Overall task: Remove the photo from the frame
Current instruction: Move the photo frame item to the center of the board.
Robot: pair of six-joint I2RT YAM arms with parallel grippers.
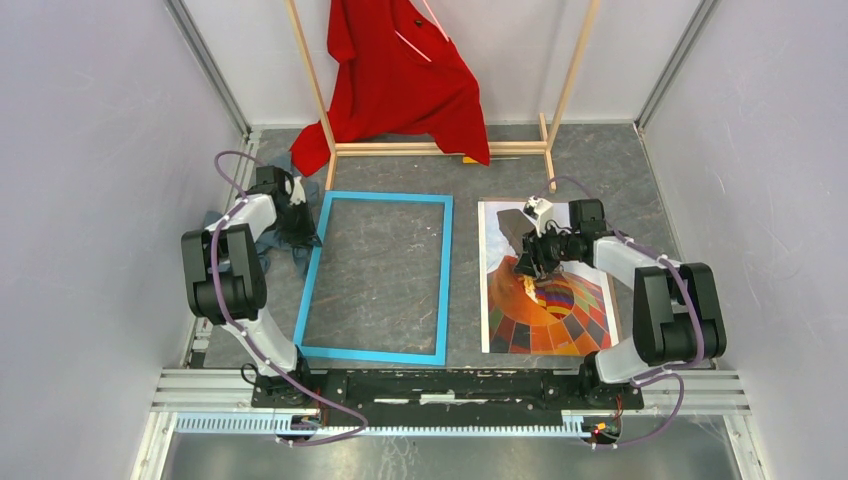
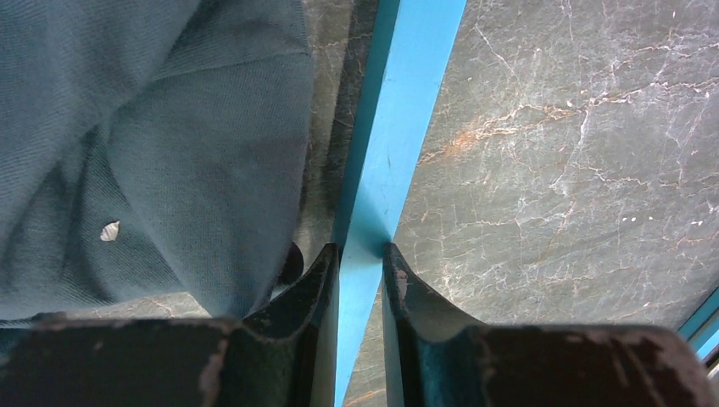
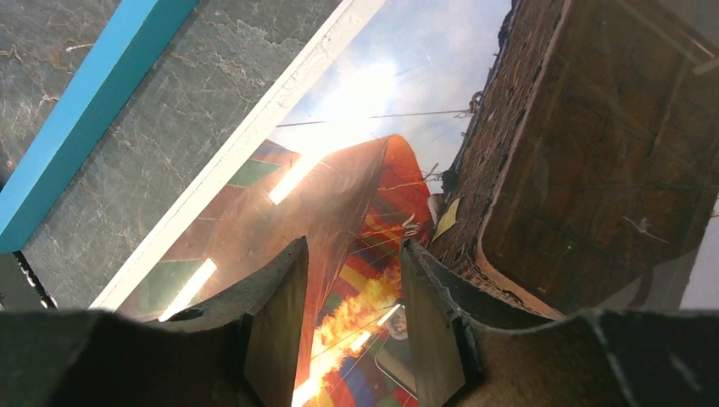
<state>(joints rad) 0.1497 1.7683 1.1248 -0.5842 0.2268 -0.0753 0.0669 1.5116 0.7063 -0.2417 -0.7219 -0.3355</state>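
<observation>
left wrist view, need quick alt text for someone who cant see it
Two dark fingers close on either side of one rail of the light blue frame, which runs up the middle of the picture. Left of the rail lies a rumpled blue-grey cloth; right of it is the dark, veined table.

Premises were a robotics test cell — white panel walls (image 1: 90,200), aluminium base rail (image 1: 200,385), marbled grey tabletop (image 1: 620,170).

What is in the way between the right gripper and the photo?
Nothing visible. The right gripper hangs directly over the photo, jaws apart; the photo lies flat on the table beside the empty frame.
</observation>
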